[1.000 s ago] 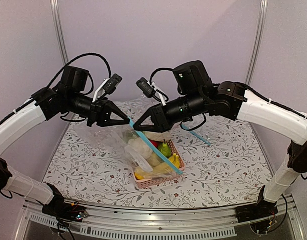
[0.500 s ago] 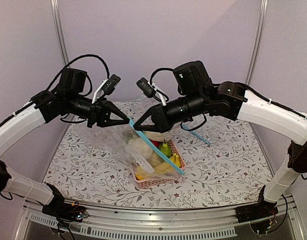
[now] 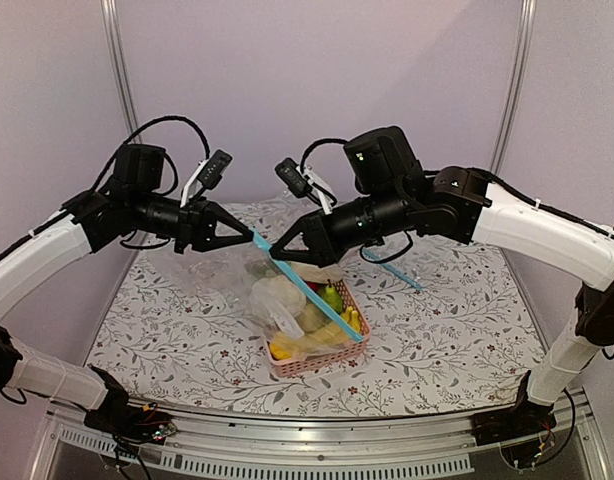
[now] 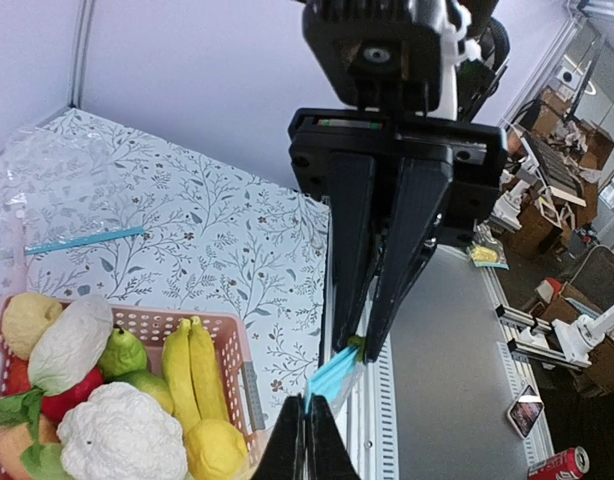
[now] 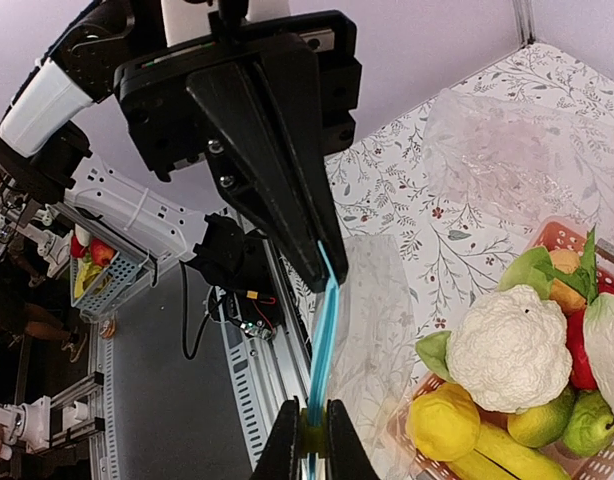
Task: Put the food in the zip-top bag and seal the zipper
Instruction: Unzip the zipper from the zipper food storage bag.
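Above pink basket [image 3: 332, 356], left claw [image 3: 252, 238] and right claw [image 3: 275, 252] both pinch zipper [image 3: 312, 292].

Robotics lab, aluminium frame [image 3: 118, 60] (cluttered benches [image 4: 547, 195])

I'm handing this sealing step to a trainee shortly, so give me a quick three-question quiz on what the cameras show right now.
1. True or false: the left fingers and the right fingers are both shut on the zipper.
2. Where is the banana bunch? A in the pink basket; B on the floor; C between the right fingers.
3. Short answer: what lies just beyond the pink basket?

Key: 1 true; 2 A; 3 a spare clear bag with a blue strip.
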Motion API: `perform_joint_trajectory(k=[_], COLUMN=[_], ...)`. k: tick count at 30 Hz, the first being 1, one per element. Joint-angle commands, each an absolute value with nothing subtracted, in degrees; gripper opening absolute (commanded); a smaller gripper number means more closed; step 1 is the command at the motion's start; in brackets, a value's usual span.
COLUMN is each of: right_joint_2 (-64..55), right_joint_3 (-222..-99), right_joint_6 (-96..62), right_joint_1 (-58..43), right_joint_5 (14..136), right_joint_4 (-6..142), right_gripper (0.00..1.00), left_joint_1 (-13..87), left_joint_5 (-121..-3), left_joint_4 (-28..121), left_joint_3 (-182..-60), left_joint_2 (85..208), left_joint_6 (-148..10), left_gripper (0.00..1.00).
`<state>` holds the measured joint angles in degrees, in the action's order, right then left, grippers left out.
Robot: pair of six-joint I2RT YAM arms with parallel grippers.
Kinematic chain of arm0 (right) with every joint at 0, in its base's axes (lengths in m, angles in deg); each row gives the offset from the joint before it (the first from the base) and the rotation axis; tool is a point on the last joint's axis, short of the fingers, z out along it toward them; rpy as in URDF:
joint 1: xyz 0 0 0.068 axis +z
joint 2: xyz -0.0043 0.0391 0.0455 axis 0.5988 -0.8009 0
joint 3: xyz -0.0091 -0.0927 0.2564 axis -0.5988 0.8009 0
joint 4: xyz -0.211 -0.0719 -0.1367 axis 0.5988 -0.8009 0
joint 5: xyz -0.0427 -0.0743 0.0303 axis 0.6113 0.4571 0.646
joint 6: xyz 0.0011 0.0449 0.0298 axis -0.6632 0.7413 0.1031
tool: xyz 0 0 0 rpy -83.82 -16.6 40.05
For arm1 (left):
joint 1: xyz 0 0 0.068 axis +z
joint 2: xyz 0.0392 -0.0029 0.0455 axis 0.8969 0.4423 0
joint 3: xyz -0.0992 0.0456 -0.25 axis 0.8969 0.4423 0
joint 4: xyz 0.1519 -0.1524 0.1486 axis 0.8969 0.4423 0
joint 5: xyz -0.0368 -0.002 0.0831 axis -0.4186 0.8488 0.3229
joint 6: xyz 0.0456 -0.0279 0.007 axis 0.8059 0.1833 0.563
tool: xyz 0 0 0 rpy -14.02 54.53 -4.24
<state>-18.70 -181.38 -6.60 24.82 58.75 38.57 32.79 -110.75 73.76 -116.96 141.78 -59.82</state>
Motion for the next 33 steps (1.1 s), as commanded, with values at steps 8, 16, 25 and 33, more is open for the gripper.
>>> perform_joint_trajectory(k=[8,16,25,33], right_joint_2=[-19.22,-18.7,-17.91,-17.46], right_joint_3=[-181.13,-180.16,-179.16,-177.74], right_joint_6=[-7.84,-7.77,-7.97,-7.31], right_joint_1=[25.26,25.24,25.19,25.26], right_joint_5=[61.42,62.61,63.69,64.26], right_joint_4=[33.36,32.61,31.82,31.83], right_gripper=[0.02,0.02,0.01,0.01], left_joint_1=[36.59,37.4,38.67,40.09], left_joint_5=[-105.57,-100.42,-98.1,-93.05], left_joint_4=[69.99,69.93,69.0,68.3], left_joint_3=[-114.81,-114.27,-113.48,-112.8], left_joint_2=[139.12,137.78,136.88,135.83], left_joint_6=[-61.1,-60.81,-61.16,-62.01], left_gripper=[0.0,0.0,0.0,0.0])
